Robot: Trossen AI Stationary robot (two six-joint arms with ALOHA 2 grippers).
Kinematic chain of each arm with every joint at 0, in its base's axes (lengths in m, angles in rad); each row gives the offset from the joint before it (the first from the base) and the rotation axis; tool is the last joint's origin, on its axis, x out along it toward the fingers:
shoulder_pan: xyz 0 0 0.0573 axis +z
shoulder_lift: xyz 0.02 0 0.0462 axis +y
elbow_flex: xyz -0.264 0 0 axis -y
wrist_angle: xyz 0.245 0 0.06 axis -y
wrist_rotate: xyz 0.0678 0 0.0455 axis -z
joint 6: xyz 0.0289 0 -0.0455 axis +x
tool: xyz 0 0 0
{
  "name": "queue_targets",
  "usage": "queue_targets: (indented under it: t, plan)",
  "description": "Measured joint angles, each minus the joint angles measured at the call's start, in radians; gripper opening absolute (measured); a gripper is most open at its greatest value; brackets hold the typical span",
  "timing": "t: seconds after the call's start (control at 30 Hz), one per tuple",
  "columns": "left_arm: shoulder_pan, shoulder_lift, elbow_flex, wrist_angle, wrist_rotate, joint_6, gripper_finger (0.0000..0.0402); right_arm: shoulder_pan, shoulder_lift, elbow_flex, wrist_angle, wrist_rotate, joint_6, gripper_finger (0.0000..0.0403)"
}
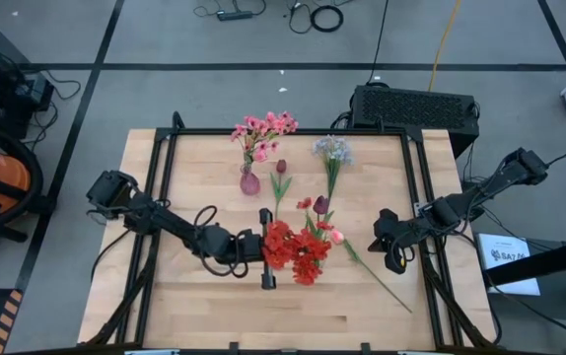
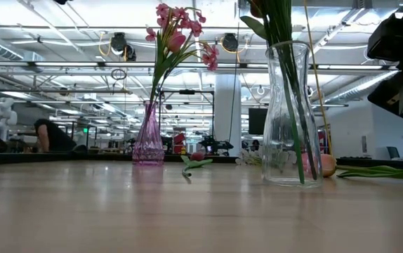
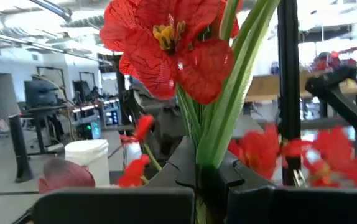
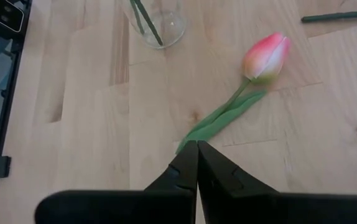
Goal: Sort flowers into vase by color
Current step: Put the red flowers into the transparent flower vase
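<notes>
My left gripper point(image 1: 266, 248) reaches in level from the table's left and is shut on the red flowers point(image 1: 295, 253). Their heads point(image 3: 166, 43) stand above the fingers, and their stalks run down into the clear glass vase point(image 2: 289, 112). The pink sprays point(image 1: 263, 128) stand in the small pink vase point(image 2: 148, 140). A pink bud point(image 4: 265, 56) lies on the table beside the clear vase point(image 4: 157, 22). My right gripper point(image 4: 197, 149) is shut and hangs above the bud's stalk, raised off the table. A maroon tulip and a pale blue-white sprig point(image 1: 332, 150) lie flat. My left gripper pinches the red flowers' green stalks point(image 3: 211, 149) between its two fingers point(image 3: 178, 168), some way below the heads. The fingers come level from the table's left and lie across the stalks. The stalks stand upright, with their lower ends point(image 2: 286, 84) inside the clear vase.
A second maroon tulip point(image 1: 320, 205) and a small red bloom point(image 1: 305, 203) stand in the clear vase. The pink bud's long stalk point(image 1: 382, 281) runs toward the near right corner. A black frame point(image 1: 293, 131) rims the table. Bare wood lies at the near left point(image 1: 165, 306).
</notes>
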Motion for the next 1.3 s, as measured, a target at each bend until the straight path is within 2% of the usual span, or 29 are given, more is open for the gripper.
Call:
queue_targets:
  t: [0.23, 0.73, 1.1, 1.3]
  plan:
    - [0.011, 0.023, 0.0, -0.015, 0.024, -0.001, 0.0006, 0.0, 0.0, 0.0, 0.0, 0.004, -0.001, 0.0]
    - [0.024, 0.234, 0.081, -0.004, 0.029, -0.07, 0.0012, 0.0, 0.0, 0.0, 0.0, 0.004, -0.002, 0.0]
    - [0.026, 0.265, 0.085, -0.088, 0.011, -0.234, 0.0018, 0.0, 0.0, 0.0, 0.001, 0.004, -0.001, 0.0]
    - [0.026, 0.264, 0.085, -0.085, 0.007, -0.238, 0.002, 0.0, 0.0, 0.0, 0.001, 0.003, -0.002, 0.0]
